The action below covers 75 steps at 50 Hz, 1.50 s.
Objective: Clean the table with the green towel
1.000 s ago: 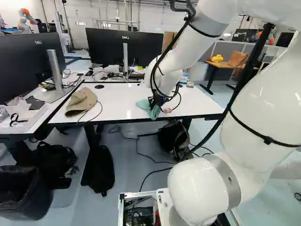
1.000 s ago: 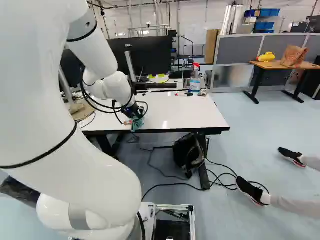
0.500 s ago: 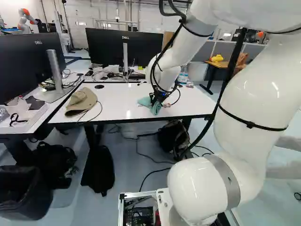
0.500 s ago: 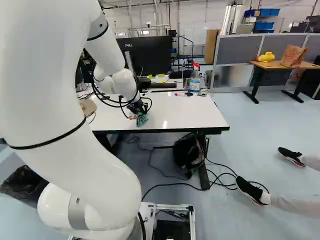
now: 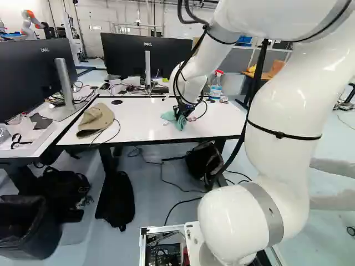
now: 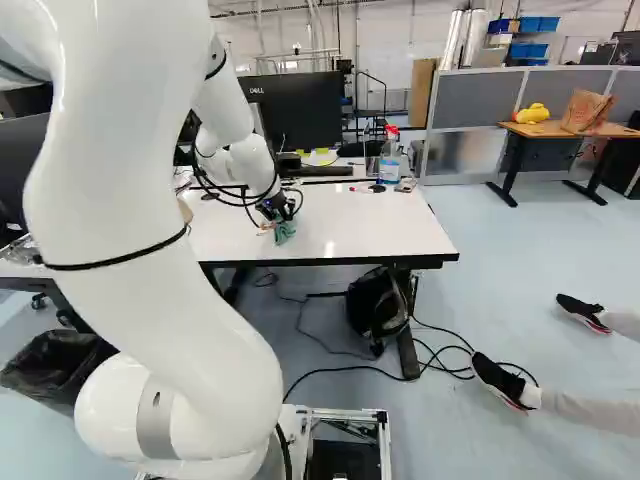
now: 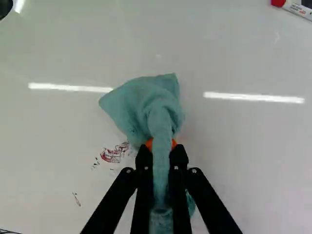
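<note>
The green towel (image 7: pixel 141 105) is on the white bench (image 6: pixel 370 230), bunched and pinched between both fingers of your gripper (image 7: pixel 161 145), its loose part spread on the far side. In the last second your base has stayed put, while the arm has carried the towel away from the near edge towards the far side, so you look to be on a wiping stroke. Red marks (image 7: pixel 114 153) remain just left of the gripper, beside the towel, with a small dark mark (image 7: pixel 76 199) nearer and further left; I judge you need to shift left and pass over both, as a purely far-going stroke could miss them. Of containers, you have a spray bottle (image 6: pixel 390 160) with a red head standing at the bench's far right; its fill is hard to tell. A bin (image 5: pixel 26 230) stands on the floor, near left, with a black liner (image 6: pixel 55 365) in it and its contents unreadable. Close ahead of your base, the open metal-framed box (image 5: pixel 162 229) holds wiring and electronics.
</note>
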Tool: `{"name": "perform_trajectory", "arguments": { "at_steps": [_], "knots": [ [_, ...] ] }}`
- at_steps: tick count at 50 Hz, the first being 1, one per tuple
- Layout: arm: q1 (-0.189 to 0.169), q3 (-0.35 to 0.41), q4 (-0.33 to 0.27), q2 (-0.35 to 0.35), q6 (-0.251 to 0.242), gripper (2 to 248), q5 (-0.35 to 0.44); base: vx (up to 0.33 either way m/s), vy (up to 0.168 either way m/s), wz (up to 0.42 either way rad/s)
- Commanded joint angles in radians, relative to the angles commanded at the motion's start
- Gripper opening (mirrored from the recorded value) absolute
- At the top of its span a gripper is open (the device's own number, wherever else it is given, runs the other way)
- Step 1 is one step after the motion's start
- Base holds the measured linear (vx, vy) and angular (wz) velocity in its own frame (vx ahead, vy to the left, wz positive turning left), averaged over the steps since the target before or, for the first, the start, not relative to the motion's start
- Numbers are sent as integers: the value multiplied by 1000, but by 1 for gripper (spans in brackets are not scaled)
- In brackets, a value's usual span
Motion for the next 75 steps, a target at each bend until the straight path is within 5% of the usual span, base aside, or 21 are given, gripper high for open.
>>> {"name": "perform_trajectory", "arguments": {
  "at_steps": [40, 75],
  "knots": [
    [137, -25, 0, -21, 0, 42, 0, 0, 0, 0],
    [256, 48, 0, 42, 0, 42, 0, 0, 0, 0]
  ]
}}
